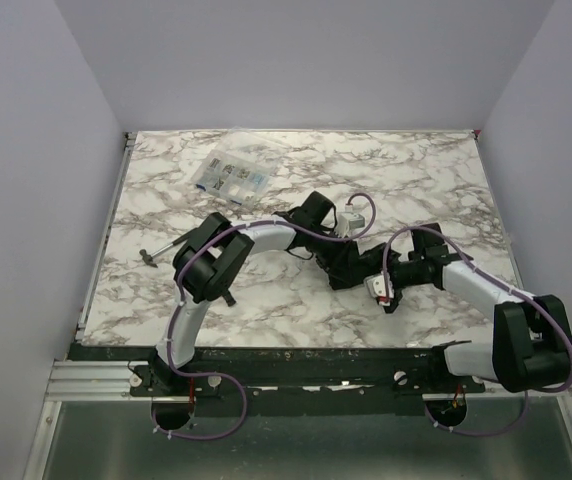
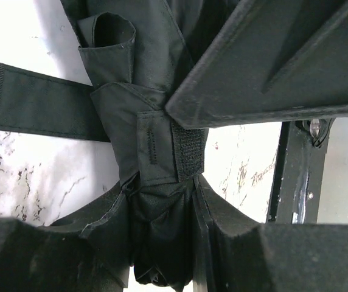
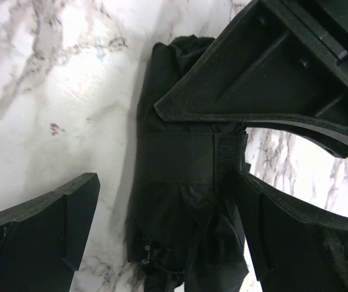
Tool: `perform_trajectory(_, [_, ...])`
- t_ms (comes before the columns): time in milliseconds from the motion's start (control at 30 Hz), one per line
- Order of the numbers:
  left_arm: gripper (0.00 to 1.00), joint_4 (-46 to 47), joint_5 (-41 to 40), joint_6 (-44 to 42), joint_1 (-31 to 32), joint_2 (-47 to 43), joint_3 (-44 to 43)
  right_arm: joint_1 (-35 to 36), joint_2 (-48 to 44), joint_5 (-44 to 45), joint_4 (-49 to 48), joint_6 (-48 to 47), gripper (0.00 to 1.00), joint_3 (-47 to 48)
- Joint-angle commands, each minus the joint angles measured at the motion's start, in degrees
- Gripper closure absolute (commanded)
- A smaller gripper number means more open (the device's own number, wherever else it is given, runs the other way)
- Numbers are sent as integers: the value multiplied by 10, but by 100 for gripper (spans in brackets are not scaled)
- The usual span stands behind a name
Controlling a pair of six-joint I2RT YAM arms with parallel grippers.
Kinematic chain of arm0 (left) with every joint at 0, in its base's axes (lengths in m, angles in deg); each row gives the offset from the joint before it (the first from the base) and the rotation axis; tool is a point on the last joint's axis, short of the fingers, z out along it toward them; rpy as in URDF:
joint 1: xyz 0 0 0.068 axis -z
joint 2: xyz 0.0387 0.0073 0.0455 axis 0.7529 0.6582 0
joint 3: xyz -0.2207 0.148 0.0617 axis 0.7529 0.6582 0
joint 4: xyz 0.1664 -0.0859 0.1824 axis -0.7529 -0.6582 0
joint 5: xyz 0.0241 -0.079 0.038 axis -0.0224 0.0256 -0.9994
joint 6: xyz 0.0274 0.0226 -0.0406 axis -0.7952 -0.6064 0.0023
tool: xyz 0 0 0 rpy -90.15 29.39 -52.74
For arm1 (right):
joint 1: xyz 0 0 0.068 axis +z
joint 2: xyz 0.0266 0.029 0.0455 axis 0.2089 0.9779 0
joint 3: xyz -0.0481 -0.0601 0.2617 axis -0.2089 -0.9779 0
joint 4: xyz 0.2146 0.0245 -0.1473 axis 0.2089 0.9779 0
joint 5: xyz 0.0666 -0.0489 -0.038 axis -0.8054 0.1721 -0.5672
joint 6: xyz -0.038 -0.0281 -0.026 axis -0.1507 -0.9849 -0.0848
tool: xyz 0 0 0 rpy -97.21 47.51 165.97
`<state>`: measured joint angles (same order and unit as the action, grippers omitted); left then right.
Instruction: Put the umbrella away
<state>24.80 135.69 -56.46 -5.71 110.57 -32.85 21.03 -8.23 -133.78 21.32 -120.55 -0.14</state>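
No writing, brand, number or sign can be read anywhere. In the top view, the clear plastic compartment box (image 1: 229, 177), at about eleven o'clock on the white marble-patterned table (image 1: 446, 180), shows small pale and bluish patches inside, too small to tell whether any is a label. In both wrist views, the dark fabric folding umbrella (image 2: 119, 115) (image 3: 162, 91) and its hook-and-loop strap (image 2: 186, 149) (image 3: 174, 159) show plain cloth only.

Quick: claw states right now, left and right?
Left claw: closed on the umbrella.
Right claw: open, set around the umbrella, one finger clear of it.
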Motion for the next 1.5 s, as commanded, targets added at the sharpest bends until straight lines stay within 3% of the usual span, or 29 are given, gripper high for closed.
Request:
perform_trajectory(0, [100,-212,-86,2,17,98,51,9,11,78,-154,32,1,-40])
perform_trajectory(200, [100,-216,-79,5,17,104,39,10,19,119,-167,22,8,-69])
perform_trajectory(300, [100,-217,-74,10,17,104,33,10,29,129,-139,17,19,-70])
perform_trajectory(367, [100,-215,-72,18,16,104,30,15,37,136,-98,13,34,-60])
perform_trajectory(467, [98,-203,-68,40,10,99,26,26,43,150,-52,20,65,-53])
perform_trajectory(533, [84,-170,-70,75,1,81,38,35,52,160,-18,35,76,-39])
perform_trajectory(600, [64,-96,-89,123,-16,39,73,39,71,161,35,56,80,-8])
perform_trajectory(700, [49,29,-132,189,-51,-58,144,41,115,160,122,98,89,48])
perform_trajectory(867, [22,180,-293,163,-58,-241,242,43,179,161,222,116,91,112])
perform_trajectory(933, [2,247,-332,155,-64,-295,289,46,210,160,265,118,92,147])
perform_trajectory(1000, [1,322,-323,171,-84,-325,336,49,243,156,301,129,92,180])
perform_trajectory(1133, [1,512,-175,241,-146,-323,424,52,303,160,350,152,94,233])
perform_trajectory(1200, [3,554,-147,191,-141,-342,454,52,330,166,358,168,94,249])
perform_trajectory(1333, [2,403,-214,-73,-37,-418,452,52,370,175,371,204,95,282])
perform_trajectory(1467, [1,306,-279,-206,43,-433,416,53,390,185,355,230,96,298])
